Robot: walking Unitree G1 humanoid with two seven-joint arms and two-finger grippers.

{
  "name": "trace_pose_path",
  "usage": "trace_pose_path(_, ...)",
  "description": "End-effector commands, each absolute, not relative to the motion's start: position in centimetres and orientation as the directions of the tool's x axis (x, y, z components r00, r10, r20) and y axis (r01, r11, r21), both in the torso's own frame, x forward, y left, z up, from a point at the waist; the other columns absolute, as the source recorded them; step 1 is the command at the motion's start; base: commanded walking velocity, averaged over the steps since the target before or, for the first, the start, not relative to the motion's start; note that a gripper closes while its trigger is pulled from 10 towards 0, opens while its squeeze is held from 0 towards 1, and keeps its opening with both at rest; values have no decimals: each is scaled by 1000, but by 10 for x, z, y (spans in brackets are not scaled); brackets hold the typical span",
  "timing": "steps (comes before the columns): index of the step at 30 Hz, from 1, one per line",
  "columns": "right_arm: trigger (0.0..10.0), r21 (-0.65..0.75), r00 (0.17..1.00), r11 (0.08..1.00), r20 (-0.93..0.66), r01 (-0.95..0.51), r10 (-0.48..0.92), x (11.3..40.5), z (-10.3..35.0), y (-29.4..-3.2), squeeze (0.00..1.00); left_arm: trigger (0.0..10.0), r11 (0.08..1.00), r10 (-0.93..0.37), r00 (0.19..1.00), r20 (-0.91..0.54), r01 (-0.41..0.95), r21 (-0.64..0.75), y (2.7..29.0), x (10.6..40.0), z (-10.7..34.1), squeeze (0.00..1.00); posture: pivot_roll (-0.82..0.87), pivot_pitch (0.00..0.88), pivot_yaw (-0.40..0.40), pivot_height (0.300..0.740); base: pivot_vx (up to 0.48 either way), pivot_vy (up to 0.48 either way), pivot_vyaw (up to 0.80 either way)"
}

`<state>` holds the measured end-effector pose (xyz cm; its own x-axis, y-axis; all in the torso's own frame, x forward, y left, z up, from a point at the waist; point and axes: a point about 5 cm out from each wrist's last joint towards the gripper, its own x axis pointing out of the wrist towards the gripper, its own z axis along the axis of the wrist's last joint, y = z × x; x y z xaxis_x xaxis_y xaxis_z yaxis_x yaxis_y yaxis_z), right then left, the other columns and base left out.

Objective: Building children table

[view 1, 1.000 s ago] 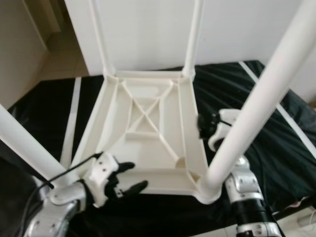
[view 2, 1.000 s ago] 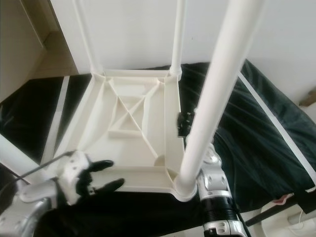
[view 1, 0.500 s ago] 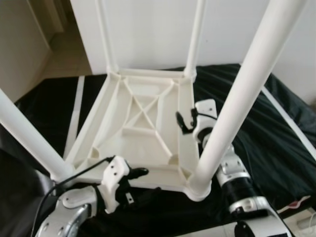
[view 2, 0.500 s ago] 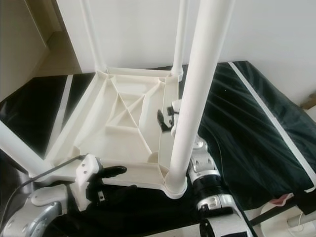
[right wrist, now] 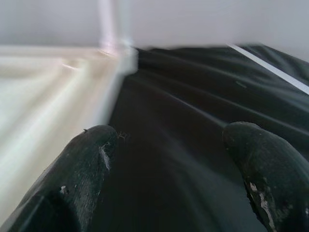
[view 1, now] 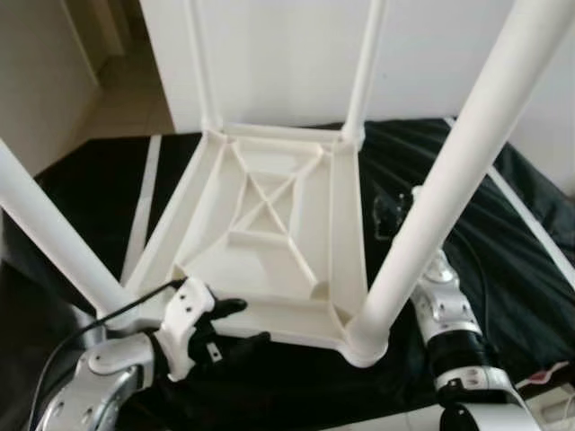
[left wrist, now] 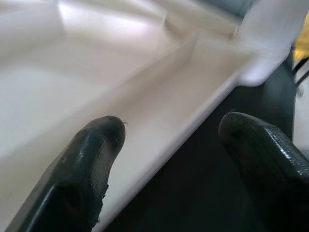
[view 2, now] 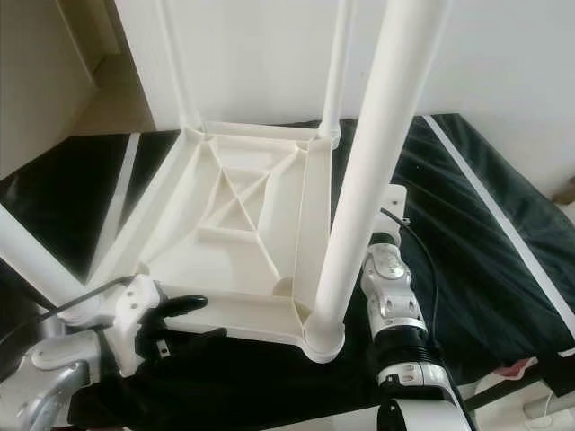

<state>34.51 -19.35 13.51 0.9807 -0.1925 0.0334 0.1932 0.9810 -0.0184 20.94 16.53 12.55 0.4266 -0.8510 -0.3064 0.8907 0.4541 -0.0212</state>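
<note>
On the left I see my left gripper [view 1: 235,325] at the near edge of the table [view 1: 269,242]. Its fingers are apart, one above the rim and one below it, and they do not clamp it yet. The table lies upside down on a black sheet [view 1: 503,233] that covers a bed-like surface, close to that surface's near edge. Its underside with the crossed ribs faces up, and the legs stand almost upright, so their long axis points to the ceiling. I count four legs: near left leg [view 1: 54,242], two far ones at the wall, and the near right leg [view 1: 449,171]. I judge the assembly nearly done; what is left is probably to check the legs and turn the table over. On the right, my right gripper [view 1: 388,215] is beside the table's right edge, partly hidden by the leg. Its fingers look spread and empty in the wrist view, but the picture is blurred.
</note>
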Motion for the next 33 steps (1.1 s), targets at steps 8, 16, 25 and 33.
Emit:
trace_pose_path(8,10000,-13,940,949,-134,316,-315,342,110,-224,0,10000,356,-869,293,-400,930,-93,175,197,118,0,30,0,-16,740,0,0,0)
trace_pose_path(16,10000,-10,947,965,-189,263,-260,350,106,-217,0,10000,363,-835,261,-484,923,-127,174,193,103,0,37,0,-19,740,0,0,0)
trace_pose_path(25,10000,-57,964,986,-206,158,-166,367,115,-204,0,10000,374,-799,208,-565,907,-195,177,184,92,0,56,4,-27,740,0,0,0)
trace_pose_path(33,10000,-71,973,996,-218,63,-77,378,122,-190,0,10000,373,-803,191,-565,900,-226,175,177,92,0,69,17,-33,740,0,0,0)
